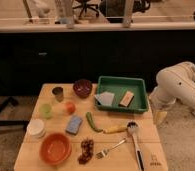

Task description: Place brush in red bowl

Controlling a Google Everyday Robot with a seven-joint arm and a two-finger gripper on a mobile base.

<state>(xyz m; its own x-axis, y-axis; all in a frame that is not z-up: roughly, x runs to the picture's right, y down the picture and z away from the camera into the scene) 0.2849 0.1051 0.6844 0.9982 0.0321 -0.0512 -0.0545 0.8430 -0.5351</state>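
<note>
Nothing is done yet: the long slim dish brush (136, 146) with a dark round head lies on the wooden table (116, 163), just in front of the green plastic tray's (118, 87) right corner. The wide orange-red bowl (55, 148) sits empty, well apart at the tray's front-left. The gripper (160, 116) hangs spread and empty just right of the tray. Grasping and carrying remain.

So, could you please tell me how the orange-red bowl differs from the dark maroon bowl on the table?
The orange-red bowl is wider and shallower than the dark maroon bowl, and brighter, with a lighter inside. It sits front left; the maroon bowl sits at the back. Both stand upright. The gripper hangs open beyond the table's right edge, away from both.
</note>
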